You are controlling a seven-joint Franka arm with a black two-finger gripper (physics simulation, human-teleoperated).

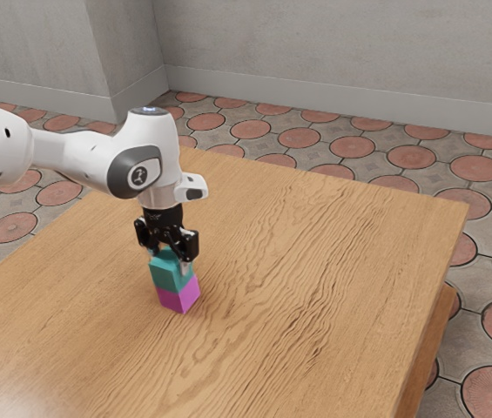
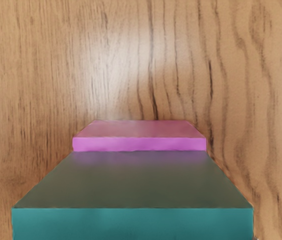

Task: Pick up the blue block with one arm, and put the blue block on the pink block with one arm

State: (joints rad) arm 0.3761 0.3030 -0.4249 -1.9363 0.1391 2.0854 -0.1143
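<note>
The blue block, teal in colour, rests on top of the pink block on the wooden table, left of the table's middle. My gripper points straight down over the stack, and its black fingers grip the upper part of the blue block from two sides. In the wrist view the blue block lies just under my hand, with a strip of the pink block showing beyond it.
The table's right edge drops to a tiled floor. Grey walls stand at the back. Bare wood surrounds the stack on all sides.
</note>
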